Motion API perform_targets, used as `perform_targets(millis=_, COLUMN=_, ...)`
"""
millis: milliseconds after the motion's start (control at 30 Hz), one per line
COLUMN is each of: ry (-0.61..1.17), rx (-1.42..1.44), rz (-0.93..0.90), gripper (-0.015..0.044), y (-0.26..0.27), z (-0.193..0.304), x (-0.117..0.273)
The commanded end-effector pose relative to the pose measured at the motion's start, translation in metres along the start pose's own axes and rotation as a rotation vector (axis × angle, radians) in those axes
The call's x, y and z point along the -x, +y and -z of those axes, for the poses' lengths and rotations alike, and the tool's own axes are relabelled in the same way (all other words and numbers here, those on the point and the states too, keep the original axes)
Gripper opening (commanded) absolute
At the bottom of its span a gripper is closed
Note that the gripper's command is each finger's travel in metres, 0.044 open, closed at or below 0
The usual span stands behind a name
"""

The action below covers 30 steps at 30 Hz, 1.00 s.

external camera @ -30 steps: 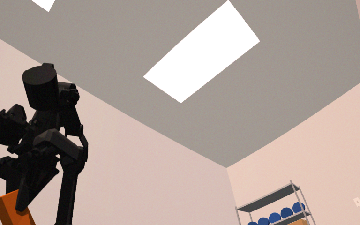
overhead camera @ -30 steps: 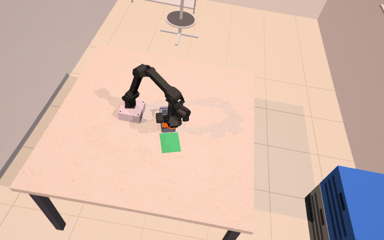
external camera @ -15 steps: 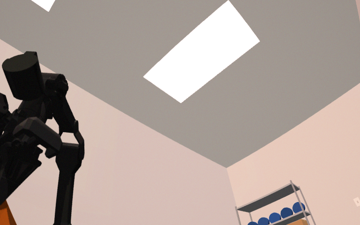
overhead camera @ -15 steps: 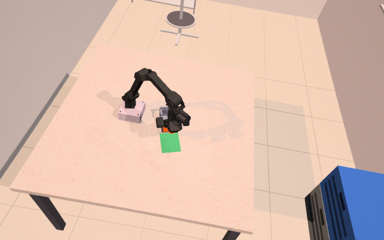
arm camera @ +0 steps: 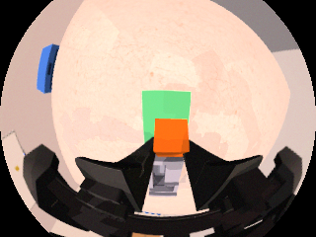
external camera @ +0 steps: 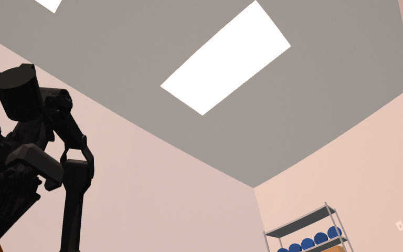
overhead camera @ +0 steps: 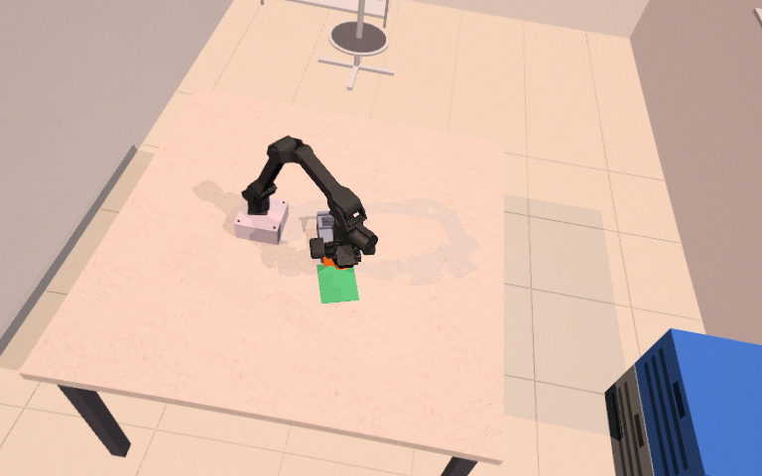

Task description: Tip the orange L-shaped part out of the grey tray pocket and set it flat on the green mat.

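You have the orange L-shaped part (arm camera: pixel 172 136) clamped between the fingers of the gripper (arm camera: pixel 172 158), which are closed on it and hold it up off the table. In the wrist view the part covers the near edge of the green mat (arm camera: pixel 166 107), and the grey tray (arm camera: pixel 166 178) shows below it, between the two dark fingers. In the top view only a small piece of the orange part (overhead camera: pixel 329 262) shows under the gripper, at the far edge of the mat (overhead camera: pixel 337 284). The tray (overhead camera: pixel 323 224) sits just behind, near the arm's white base (overhead camera: pixel 262 221).
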<state>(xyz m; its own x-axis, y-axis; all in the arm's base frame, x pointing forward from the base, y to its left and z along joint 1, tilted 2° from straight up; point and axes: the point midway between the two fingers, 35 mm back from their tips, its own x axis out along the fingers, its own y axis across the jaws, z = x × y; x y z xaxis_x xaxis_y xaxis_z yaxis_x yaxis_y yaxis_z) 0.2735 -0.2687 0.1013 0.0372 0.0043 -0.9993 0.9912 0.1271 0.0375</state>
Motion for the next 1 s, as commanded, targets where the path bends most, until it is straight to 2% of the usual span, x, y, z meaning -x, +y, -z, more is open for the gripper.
perform_targets(millis=0, ry=0.001, rx=0.003, rz=0.003, gripper=0.0000, y=-0.001, z=0.000, x=-0.008)
perform_targets(millis=967, ry=0.001, rx=0.003, rz=0.003, gripper=0.0000, y=-0.001, z=0.001, x=-0.054)
